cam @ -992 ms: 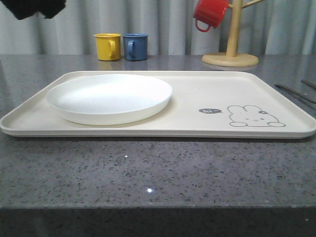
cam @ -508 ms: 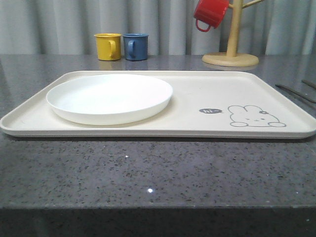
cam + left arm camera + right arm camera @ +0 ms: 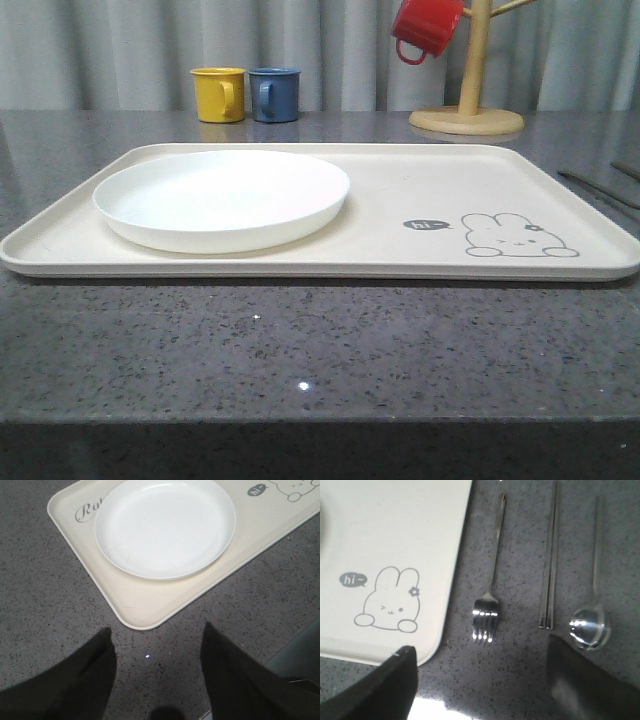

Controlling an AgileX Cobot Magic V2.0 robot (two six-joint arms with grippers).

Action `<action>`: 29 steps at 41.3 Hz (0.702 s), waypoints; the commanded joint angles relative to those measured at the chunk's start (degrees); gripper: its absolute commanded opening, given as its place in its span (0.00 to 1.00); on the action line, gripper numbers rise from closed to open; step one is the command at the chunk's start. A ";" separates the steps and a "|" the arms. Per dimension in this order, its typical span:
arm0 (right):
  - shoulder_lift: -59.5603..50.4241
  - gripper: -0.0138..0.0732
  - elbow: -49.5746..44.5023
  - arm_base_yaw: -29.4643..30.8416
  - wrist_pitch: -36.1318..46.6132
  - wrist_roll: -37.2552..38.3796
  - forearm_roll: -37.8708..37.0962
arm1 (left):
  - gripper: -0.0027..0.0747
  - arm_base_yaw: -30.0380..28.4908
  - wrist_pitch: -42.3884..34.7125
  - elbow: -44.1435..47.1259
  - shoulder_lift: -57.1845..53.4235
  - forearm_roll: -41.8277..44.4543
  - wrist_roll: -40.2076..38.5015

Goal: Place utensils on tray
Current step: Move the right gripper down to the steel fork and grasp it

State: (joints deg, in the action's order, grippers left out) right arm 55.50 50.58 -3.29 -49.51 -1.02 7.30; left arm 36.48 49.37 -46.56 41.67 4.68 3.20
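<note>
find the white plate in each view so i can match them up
Front view: white plate sits on the left half of the tray.
Left wrist view: plate covers part of the "Rabbit" script.
Right wrist view: just a sliver of the plate's rim shows at the far left edge.
Shared landmark: the "hi" bubble.

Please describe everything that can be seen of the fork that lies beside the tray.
The fork is slim, shiny, silver-coloured, apparently metal, with four tines and a long thin handle. It lies flat on the dark speckled countertop, off the tray, roughly parallel to the tray's right edge. It is the utensil closest to the tray; the chopsticks and the spoon lie further out. Light glints off the tines. Nothing touches it except the countertop, and the right end effector is open with its fingers apart.
</note>
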 commanded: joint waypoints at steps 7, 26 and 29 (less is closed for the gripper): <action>12.05 0.60 6.81 -1.29 -0.67 -1.11 -0.98 | 0.51 0.39 -3.90 -1.51 -0.20 0.26 -0.69; 28.37 0.57 16.60 -1.21 -1.27 -1.11 -3.12 | 0.51 0.39 -3.90 -1.51 -0.20 0.26 -0.69; 30.26 0.57 17.64 -1.21 -1.27 -1.11 -3.12 | 0.51 0.39 -3.90 -1.51 -0.20 0.26 -0.69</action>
State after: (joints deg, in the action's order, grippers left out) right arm 85.70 65.39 -4.52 -52.15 -1.46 4.73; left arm 36.48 49.33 -46.56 41.67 4.68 3.07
